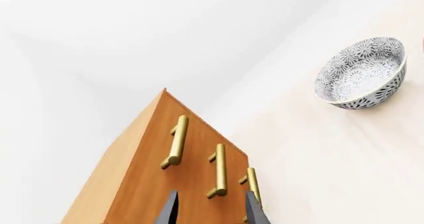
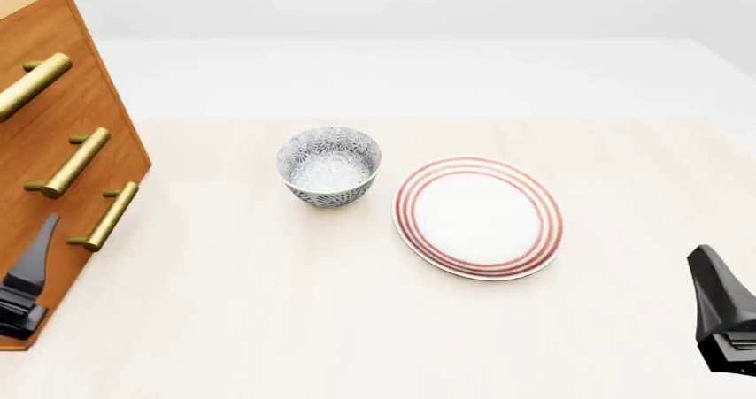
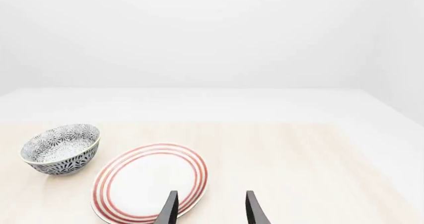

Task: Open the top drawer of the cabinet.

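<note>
The cabinet (image 2: 112,147) stands at the table's far left, its three drawer fronts flush. The top drawer (image 2: 65,36) carries the uppermost brass handle (image 2: 35,82). My left gripper (image 2: 42,240) is open and empty, low in front of the cabinet beside the lowest handle (image 2: 104,215), touching nothing. In the left wrist view the cabinet (image 1: 119,184) shows all three handles; the top drawer's handle (image 1: 176,142) is the one farthest from the table, beyond my open left gripper (image 1: 212,211). My right gripper (image 2: 713,275) is open and empty at the front right; the right wrist view also shows the right gripper (image 3: 210,206).
A blue-patterned bowl (image 2: 329,164) stands mid-table, and a red-rimmed white plate (image 2: 479,216) lies to its right. Both also show in the right wrist view, the bowl (image 3: 61,148) and the plate (image 3: 151,182).
</note>
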Controlling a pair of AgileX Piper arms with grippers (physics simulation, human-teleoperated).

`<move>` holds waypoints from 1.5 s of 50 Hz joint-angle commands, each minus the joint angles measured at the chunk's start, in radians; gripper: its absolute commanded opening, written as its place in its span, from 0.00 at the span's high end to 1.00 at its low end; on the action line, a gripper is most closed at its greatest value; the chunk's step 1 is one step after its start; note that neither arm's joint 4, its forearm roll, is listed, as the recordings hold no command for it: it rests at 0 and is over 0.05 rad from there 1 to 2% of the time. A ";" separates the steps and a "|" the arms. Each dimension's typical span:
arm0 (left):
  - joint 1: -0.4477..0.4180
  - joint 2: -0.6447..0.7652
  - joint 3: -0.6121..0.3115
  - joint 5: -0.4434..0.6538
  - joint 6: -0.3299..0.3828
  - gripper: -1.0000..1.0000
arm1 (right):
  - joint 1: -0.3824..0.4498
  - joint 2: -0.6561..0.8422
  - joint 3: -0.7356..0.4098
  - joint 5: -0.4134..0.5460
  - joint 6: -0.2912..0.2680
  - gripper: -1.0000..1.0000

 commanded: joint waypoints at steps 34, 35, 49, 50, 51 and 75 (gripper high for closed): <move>0.039 0.330 0.002 -0.331 0.475 0.00 | 0.000 0.001 0.001 -0.001 0.001 0.00; 0.041 0.337 0.001 -0.338 0.480 0.00 | 0.000 0.001 0.001 -0.001 0.001 0.00; 0.073 0.435 -0.021 -0.427 0.561 0.00 | 0.000 0.001 0.001 -0.001 0.001 0.00; 0.076 0.446 -0.024 -0.436 0.569 0.00 | 0.000 0.001 0.001 -0.001 0.001 0.00; 0.081 0.451 -0.022 -0.448 0.578 0.00 | 0.000 0.001 0.001 -0.001 0.001 0.00; 0.096 0.611 -0.103 -0.536 0.628 0.00 | 0.000 0.001 0.001 -0.001 0.002 0.00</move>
